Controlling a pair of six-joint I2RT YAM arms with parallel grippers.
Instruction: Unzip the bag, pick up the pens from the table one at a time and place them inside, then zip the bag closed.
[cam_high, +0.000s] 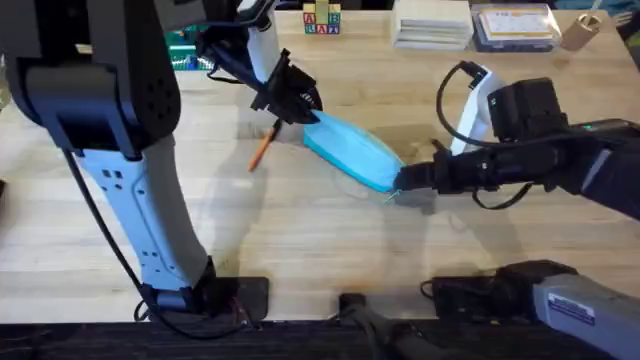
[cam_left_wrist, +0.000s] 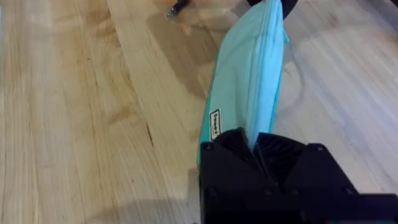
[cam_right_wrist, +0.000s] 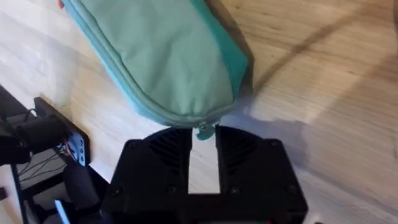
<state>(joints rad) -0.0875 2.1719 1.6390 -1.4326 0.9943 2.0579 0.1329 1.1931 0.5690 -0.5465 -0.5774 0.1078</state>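
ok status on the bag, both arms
Left gripper shut on the bag at its far end. Right gripper open, at the zipper pull. Orange pen on the table beside the bag.

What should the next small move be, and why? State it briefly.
Probably close the right end effector on the small zipper pull and draw it along the bag. The pull sits just off the pouch's end, between the open fingers, not yet gripped. The left end effector appears clamped on the opposite end, bracing it. The orange pen lies on the table, and the bag looks zipped.
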